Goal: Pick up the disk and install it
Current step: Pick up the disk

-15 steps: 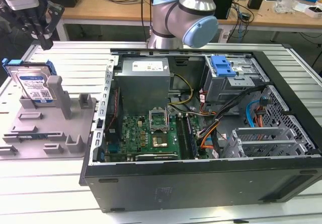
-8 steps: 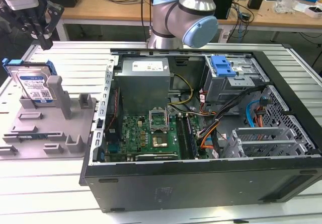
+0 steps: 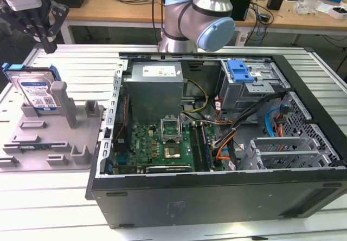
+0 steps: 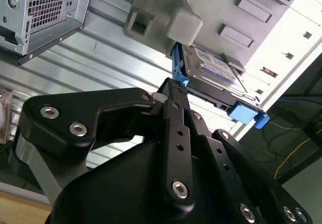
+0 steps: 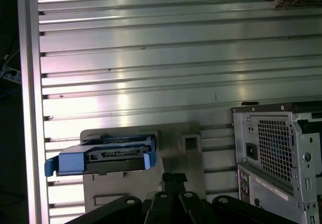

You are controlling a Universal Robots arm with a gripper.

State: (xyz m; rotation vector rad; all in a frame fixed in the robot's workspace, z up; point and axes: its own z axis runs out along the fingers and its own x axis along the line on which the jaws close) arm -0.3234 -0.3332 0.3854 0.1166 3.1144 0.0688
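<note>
Hanging above and slightly aside of the disk (image 3: pixel 37 92), upright on edge in the grey fixture (image 3: pixel 65 138), with tool (image 3: pixel 49 47) clenched on nothing.

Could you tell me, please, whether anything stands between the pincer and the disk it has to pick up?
Nothing visible does. In the exterior view the pincer hangs above the disk, apart from it, with only air between. The grey upright post stands beside the disk, on the exterior view's right, not over it.
</note>
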